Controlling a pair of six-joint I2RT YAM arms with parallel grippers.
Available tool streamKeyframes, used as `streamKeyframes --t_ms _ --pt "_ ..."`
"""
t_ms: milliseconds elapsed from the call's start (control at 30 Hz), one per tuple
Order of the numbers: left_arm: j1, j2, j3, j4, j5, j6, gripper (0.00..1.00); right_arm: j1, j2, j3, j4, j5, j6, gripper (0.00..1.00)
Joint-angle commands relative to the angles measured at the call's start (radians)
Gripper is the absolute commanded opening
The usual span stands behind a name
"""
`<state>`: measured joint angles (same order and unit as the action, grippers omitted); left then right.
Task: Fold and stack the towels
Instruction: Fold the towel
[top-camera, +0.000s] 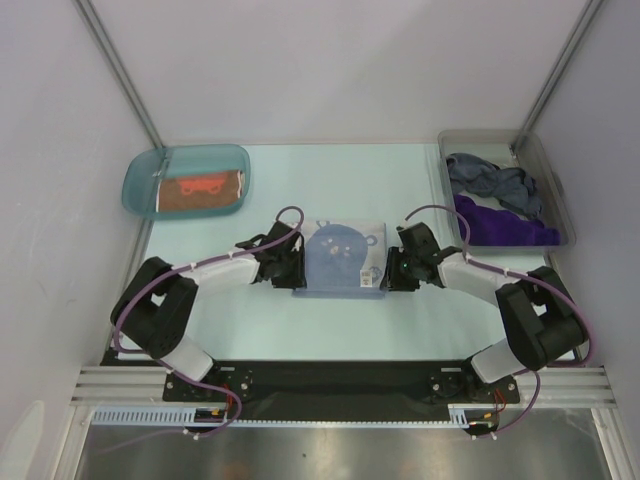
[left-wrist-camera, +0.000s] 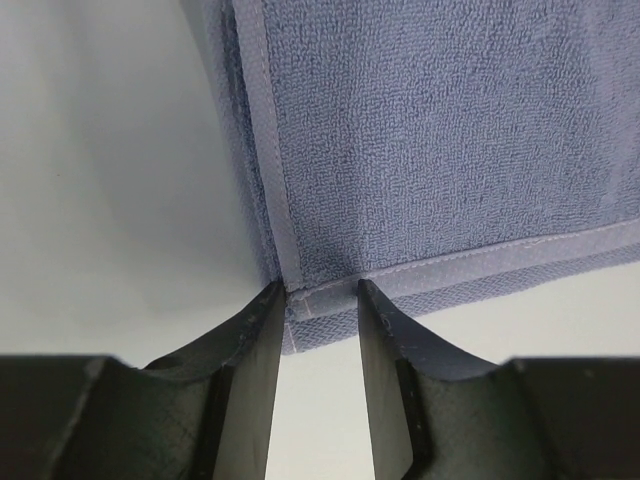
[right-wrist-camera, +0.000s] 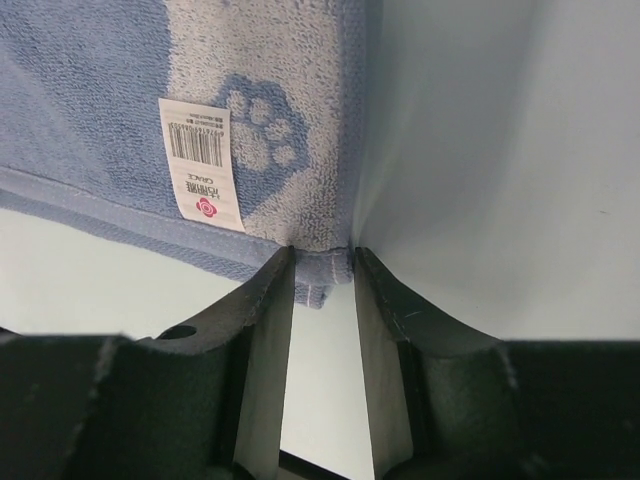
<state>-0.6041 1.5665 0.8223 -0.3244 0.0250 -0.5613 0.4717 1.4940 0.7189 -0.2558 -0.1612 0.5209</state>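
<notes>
So the blue-and-white towel (top-camera: 340, 255) is lying flat in the middle of the surface (top-camera: 330, 335), right in front of both arms, and it looks like it's already been doubled over once, since you can see two layers at the hem. Each arm has gone for one of the near corners. The right hand (right-wrist-camera: 323, 255) has its corner between the two fingers, and I'd call that still closing on the cloth, just below the paw print (right-wrist-camera: 262, 125) and the label (right-wrist-camera: 200, 160). The left hand (left-wrist-camera: 318, 292) straddles the other near corner with the hem filling the gap, but I honestly can't tell if it's biting yet or only resting around it.

Grabbing both near corners makes sense to me: lift them together, carry them over to the far edge, and the fold comes out square.

The rest is sorted to the sides. A folded orange-brown towel (top-camera: 200, 190) sits in the tray (top-camera: 140, 180) far left, which I'd guess is where the stack goes. The grey-blue towel (top-camera: 490, 180) and purple towel (top-camera: 505, 225) are crumpled in the bin (top-camera: 480, 134) far right, waiting their turn.

The surface is a pale mint sheet, boxed in by plain white walls (top-camera: 330, 70).
</notes>
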Motion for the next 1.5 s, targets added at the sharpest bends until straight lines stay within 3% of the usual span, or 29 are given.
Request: streamKeyframes --t_ms 0,233,333,500,700,1167,1467 --pt "-0.003 0.013 -0.009 0.002 -0.022 -0.028 0.41 0.021 0.023 -0.019 0.021 0.069 0.010 0.35" --pt "-0.003 0.021 -0.015 0.004 -0.022 -0.032 0.34 0.070 0.020 0.007 -0.033 0.158 0.010 0.29" --pt "-0.005 0.018 -0.017 0.002 -0.022 -0.035 0.25 0.076 0.012 0.013 -0.045 0.161 0.010 0.24" --pt "-0.005 0.009 0.004 -0.030 -0.051 -0.034 0.01 0.079 -0.005 0.039 -0.060 0.161 0.002 0.08" --pt "-0.005 -0.017 0.055 -0.100 -0.076 -0.025 0.00 0.081 -0.020 0.077 -0.089 0.161 -0.012 0.00" --pt "-0.005 -0.065 0.166 -0.271 -0.082 -0.019 0.00 0.082 -0.047 0.189 -0.221 0.126 -0.032 0.00" --pt "-0.005 -0.036 0.150 -0.248 -0.033 -0.005 0.00 0.085 -0.083 0.145 -0.201 0.080 -0.015 0.00"
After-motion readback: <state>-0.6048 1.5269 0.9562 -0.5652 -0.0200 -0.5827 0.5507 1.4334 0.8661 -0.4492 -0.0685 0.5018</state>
